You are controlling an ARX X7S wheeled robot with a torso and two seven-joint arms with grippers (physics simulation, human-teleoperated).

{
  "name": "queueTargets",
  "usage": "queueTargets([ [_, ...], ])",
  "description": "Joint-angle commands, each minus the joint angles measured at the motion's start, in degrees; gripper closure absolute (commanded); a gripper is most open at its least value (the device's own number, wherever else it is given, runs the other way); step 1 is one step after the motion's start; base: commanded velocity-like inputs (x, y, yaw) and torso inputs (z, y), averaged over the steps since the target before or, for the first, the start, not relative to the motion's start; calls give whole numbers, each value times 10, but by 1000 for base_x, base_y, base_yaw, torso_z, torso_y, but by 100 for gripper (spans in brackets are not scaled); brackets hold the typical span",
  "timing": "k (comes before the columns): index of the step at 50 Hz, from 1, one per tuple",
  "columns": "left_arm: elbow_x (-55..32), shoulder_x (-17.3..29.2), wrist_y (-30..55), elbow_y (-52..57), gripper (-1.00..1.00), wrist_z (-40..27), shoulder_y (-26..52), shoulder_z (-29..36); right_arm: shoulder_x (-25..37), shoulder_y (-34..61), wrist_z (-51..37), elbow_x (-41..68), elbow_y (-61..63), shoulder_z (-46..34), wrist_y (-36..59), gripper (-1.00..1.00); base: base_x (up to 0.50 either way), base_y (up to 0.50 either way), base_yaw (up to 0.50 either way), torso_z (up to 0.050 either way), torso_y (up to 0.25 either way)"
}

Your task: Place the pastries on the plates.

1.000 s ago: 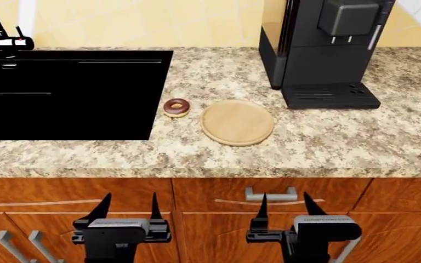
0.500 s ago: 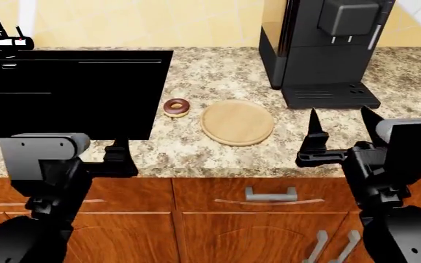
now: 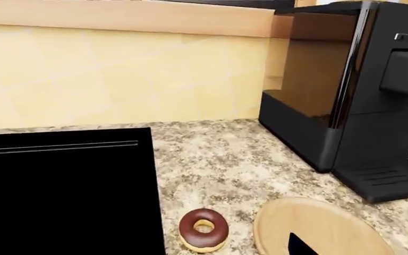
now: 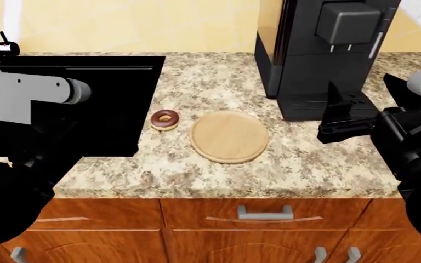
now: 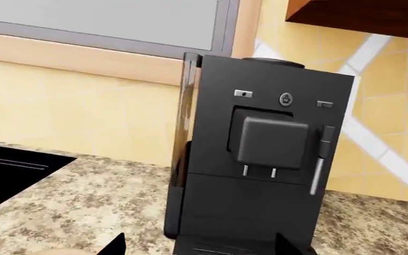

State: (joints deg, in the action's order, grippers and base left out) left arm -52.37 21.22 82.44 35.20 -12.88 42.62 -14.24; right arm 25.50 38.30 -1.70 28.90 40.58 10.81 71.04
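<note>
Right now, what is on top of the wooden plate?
Nothing rests on the wooden plate; its top is bare. The small chocolate doughnut lies beside it on the counter, apart. In the left wrist view a dark fingertip covers part of the plate's near edge.

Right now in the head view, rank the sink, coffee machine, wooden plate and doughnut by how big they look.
1. Sink, though the left arm hides part of it
2. Coffee machine, cut off at the top, so these two are close
3. Wooden plate
4. Doughnut, clearly smallest

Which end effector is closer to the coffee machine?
The right end effector, raised directly in front of the coffee machine; the left arm is over the sink side.
</note>
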Motion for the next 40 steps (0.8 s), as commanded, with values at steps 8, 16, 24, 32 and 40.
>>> queueTargets([
  [8, -38, 5, 31, -16, -100, -12, 27, 8, 3, -16, 1, 2, 5, 8, 19, -100, 353, -115, 0, 0, 0],
  [16, -49, 13, 28, -11, -100, -20, 21, 5, 6, -30, -1, 0, 5, 7, 12, -100, 320, -96, 0, 0, 0],
  [24, -60, 14, 27, -18, -100, -27, 20, 12, 8, -30, -6, 8, 14, 12, 36, -100, 302, -55, 0, 0, 0],
  [32, -69, 12, 36, -34, -100, -37, 21, 30, 12, -33, -12, 14, 28, 20, 55, -100, 172, -5, 0, 0, 2],
  [40, -110, 23, 69, -144, -100, -61, 92, 101, 18, -46, -15, 15, 36, 21, 57, -100, 0, 0, 0, 0, 0],
])
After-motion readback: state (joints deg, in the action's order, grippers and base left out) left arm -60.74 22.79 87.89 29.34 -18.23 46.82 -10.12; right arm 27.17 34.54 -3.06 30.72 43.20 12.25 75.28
